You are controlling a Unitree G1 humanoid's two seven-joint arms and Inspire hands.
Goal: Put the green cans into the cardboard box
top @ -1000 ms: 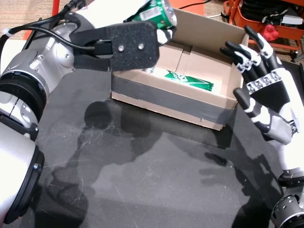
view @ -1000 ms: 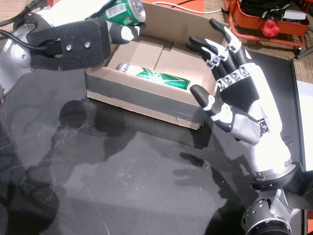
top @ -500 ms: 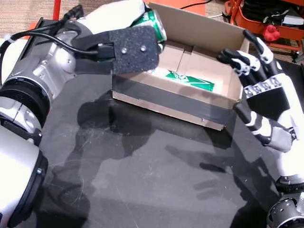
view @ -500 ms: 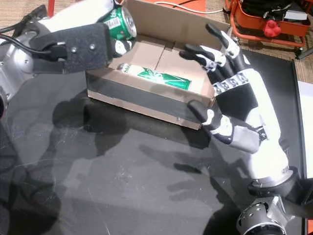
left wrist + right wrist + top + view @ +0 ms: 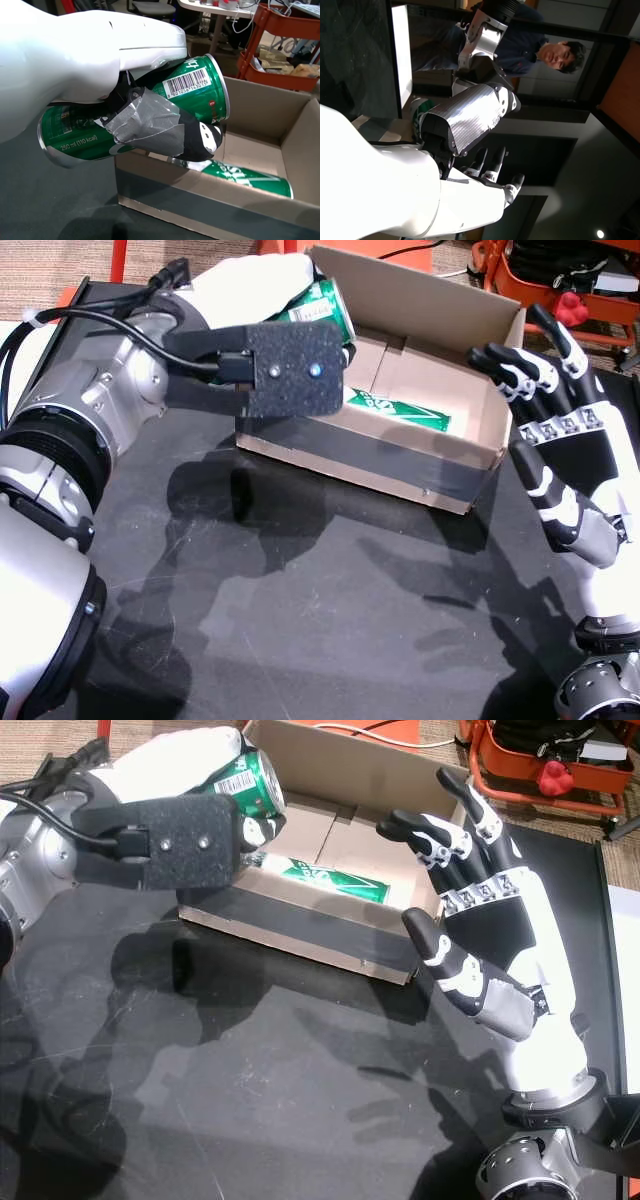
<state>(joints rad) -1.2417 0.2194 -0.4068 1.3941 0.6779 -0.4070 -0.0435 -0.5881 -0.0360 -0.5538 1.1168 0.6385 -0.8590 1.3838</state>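
In both head views our left hand [image 5: 262, 285] grips a green can [image 5: 322, 308] tilted over the near left corner of the cardboard box [image 5: 420, 300], which sits on the black table [image 5: 300, 620]. A second can [image 5: 398, 410] lies flat on the box floor. Our right hand [image 5: 480, 935] hovers with fingers spread just beside the box's right end, holding nothing.

In the left wrist view our taped fingers [image 5: 145, 122] wrap the held can [image 5: 190, 87] above the box edge, the other can [image 5: 240, 176] below.

In the right wrist view we see our hand [image 5: 470, 125] spread, and a person [image 5: 540, 50] beyond.
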